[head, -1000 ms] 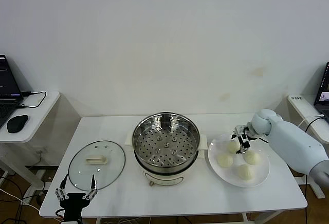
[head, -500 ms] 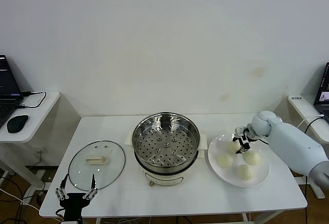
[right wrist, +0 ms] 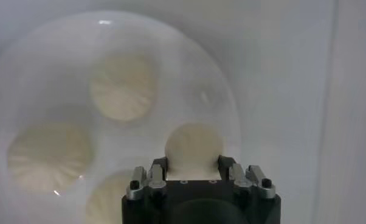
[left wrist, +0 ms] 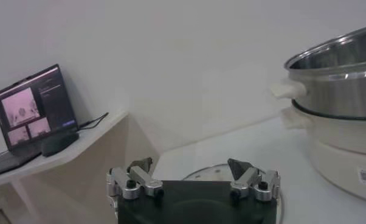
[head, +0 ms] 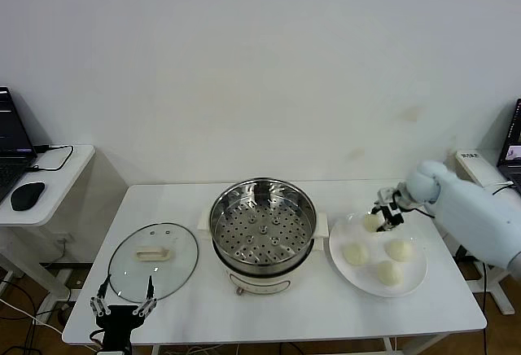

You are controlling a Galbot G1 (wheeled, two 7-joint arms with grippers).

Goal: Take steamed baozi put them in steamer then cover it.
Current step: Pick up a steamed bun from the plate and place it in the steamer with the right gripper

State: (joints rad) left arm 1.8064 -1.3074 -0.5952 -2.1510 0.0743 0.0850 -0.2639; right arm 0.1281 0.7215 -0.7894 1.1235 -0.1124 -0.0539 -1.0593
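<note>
My right hand [head: 384, 214] is closed on one bun [right wrist: 194, 148], the one nearest the plate's [head: 417, 278] back edge, with a finger pressed against each side of it; in the head view it looks just raised off the plate, though I cannot tell for sure whether it has fully cleared. The other three buns [head: 356, 254] lie on the plate at the counter's [head: 326, 310] right end, close together, so I judge the first thing is to come straight up before travelling sideways, or I may nudge a neighbour. The dough is soft (a hard squeeze would dent it), so I would hold only as firmly as I do now and move smoothly. The steamer [head: 263, 223] stands at the counter's middle, its perforated tray bare, so I would carry the bun over the near rim with good clearance, then lower it toward the far-left part of the tray to leave space for the three to follow. I would let go only once it rests on the tray, since a drop could roll it. The lid [head: 153, 260] lies flat near the counter's front left corner, and my left hand [head: 123, 304], fingers wide and holding nothing, waits at the front edge just beside it.
</note>
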